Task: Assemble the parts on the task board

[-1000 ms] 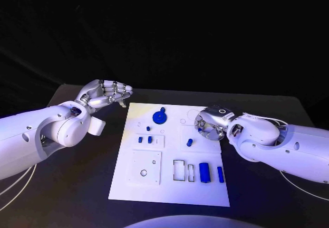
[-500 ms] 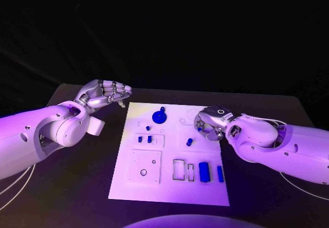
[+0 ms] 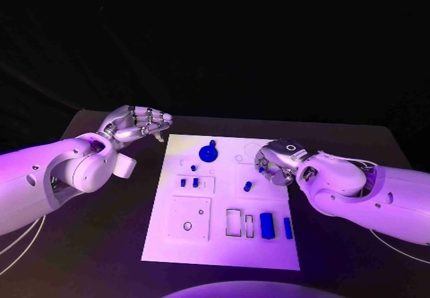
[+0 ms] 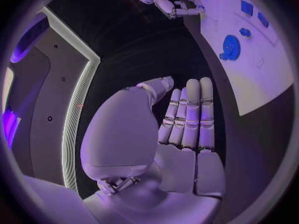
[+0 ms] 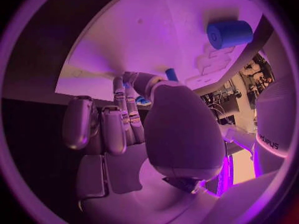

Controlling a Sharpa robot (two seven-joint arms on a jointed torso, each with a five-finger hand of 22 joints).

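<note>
Both hands curled: left hand [image 3: 139, 126] off task board [image 3: 224, 248], right hand [image 3: 276, 162] over it.

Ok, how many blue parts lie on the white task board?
7: round blue gear at the far end, three small pegs left of centre, one peg mid-board, a thick cylinder and a slim bar at the near end. The right hand may hide more.

Blackness hangs behind the left hand [image 3: 136, 124] and right hand [image 3: 276, 162]. Overhead light lands brightest on the task board [image 3: 224, 242] between them. Soft shadow pools under the right hand's fingers [image 5: 118, 119]. The wrist views bend straight edges towards their rims.
</note>
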